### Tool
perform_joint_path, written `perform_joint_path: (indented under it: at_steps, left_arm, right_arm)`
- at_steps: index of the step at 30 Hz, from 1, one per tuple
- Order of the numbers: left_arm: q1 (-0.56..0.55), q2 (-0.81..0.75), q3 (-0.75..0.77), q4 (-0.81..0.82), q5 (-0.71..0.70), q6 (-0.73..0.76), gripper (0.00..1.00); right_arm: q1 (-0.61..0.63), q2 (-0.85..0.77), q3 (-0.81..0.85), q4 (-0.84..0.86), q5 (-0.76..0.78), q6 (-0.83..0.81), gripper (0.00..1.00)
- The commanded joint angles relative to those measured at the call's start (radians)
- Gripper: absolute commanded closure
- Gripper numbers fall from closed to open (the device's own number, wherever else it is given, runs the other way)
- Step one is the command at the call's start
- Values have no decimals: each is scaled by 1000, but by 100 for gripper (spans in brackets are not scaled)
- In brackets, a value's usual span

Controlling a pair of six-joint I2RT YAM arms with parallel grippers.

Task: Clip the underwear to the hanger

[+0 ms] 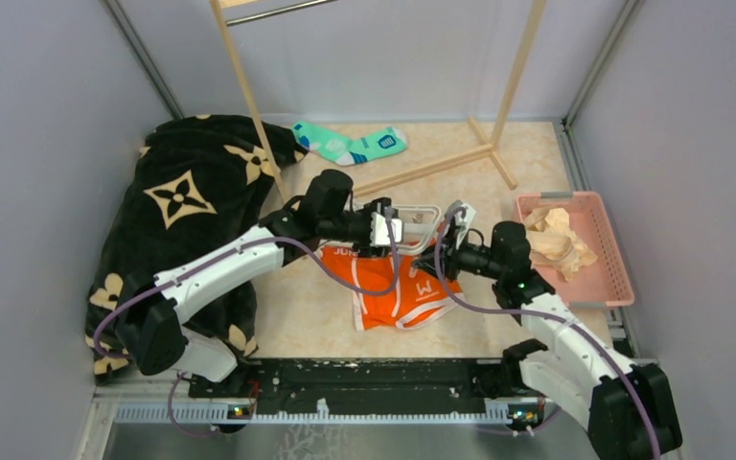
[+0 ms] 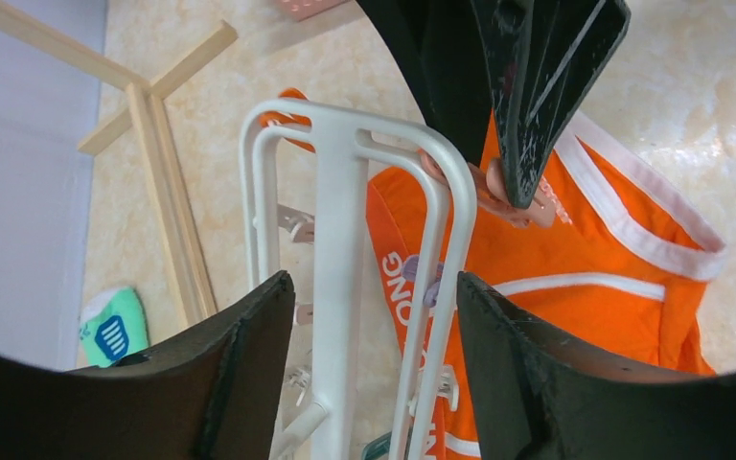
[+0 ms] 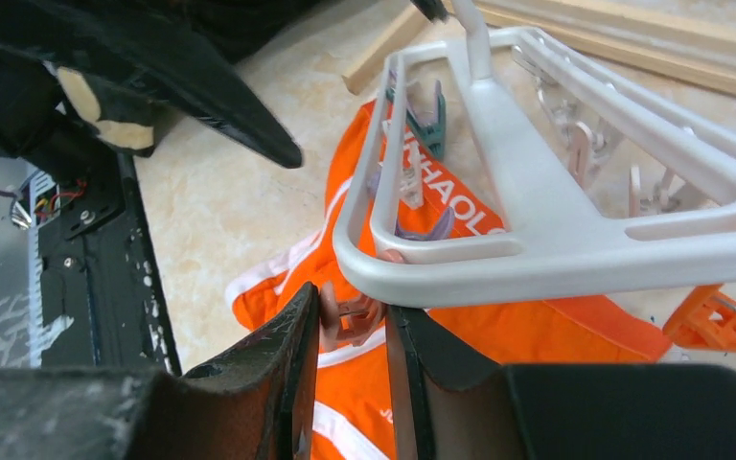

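The underwear (image 1: 407, 302) lies mid-frame on the table (image 1: 316, 316), under the hanger (image 3: 556, 244). The left gripper (image 2: 374, 283) is spread wide around the hanger's bars and grips nothing. The right gripper (image 3: 353, 305) pinches a pink clip (image 3: 345, 324) under the hanger's rim.

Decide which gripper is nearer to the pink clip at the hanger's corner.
Right. The right gripper has the pink clip pinched between its fingers; the left gripper is further along the hanger, its open jaws straddling the white frame bars.
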Motion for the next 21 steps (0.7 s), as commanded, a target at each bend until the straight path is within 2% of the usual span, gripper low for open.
perform_joint_path:
  at_steps: [1,7,11,17,21]
  left_arm:
    - [18,-71,-26,129,-79,-127,29]
    - [21,-162,-121,280,-146,-370,24]
    - [20,-176,-182,330,-153,-481,24]
    - [19,-78,-154,289,-274,-639,24]
    - [12,6,-92,250,-264,-690,25]
  right_arm:
    - [-22,99,150,-74,68,-93,100]
    - [-149,285,303,-158,-96,-170,100]
    - [-157,359,383,-251,-118,-267,100]
    - [-196,504,533,-387,-174,-379,100]
    - [-219,620,627,-461,-192,-421,100]
